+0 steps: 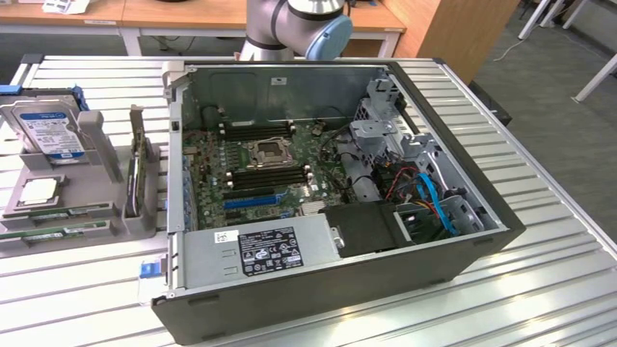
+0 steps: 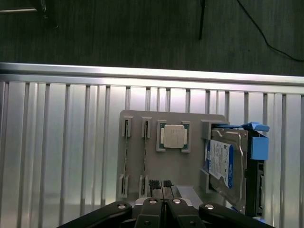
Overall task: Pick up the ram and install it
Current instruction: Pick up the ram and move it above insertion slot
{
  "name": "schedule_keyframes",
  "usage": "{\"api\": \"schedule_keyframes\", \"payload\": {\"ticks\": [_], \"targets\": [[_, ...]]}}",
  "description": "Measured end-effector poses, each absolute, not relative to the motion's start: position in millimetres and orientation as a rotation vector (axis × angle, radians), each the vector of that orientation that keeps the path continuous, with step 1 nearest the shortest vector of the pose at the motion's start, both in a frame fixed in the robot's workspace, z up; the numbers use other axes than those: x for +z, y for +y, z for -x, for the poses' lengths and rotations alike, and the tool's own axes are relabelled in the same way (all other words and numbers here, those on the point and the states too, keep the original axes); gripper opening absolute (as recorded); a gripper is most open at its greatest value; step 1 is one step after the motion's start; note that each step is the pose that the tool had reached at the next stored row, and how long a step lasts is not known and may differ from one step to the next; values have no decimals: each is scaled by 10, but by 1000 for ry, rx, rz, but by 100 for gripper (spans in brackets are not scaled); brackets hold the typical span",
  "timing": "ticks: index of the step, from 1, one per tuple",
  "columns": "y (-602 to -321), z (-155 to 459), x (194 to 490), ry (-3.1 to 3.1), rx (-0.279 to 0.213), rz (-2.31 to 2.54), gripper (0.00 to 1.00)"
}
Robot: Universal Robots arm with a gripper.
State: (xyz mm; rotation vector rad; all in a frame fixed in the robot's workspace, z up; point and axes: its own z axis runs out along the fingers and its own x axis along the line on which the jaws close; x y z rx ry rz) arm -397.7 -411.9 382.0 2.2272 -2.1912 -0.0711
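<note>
We hold our fingers (image 2: 154, 184) pressed together and empty near one end of the nearer ram (image 2: 145, 156), whose long side runs away from them, at the exterior view's 9 o'clock from the case (image 1: 337, 296).

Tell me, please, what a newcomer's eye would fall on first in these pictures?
The open computer case sits mid-table in the exterior view, its motherboard laid bare. On the exterior view's left, a grey holder carries a blue-labelled hard drive, a silver processor and two green ram sticks. In the wrist view, the shut end effector hangs over that holder, holding nothing.
</note>
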Motion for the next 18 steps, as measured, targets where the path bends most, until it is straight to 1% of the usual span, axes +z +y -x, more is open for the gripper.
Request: {"api": "schedule_keyframes", "payload": {"ticks": [18], "targets": [[-4119, 3938, 3787, -2191, -71, -2227, 10]]}}
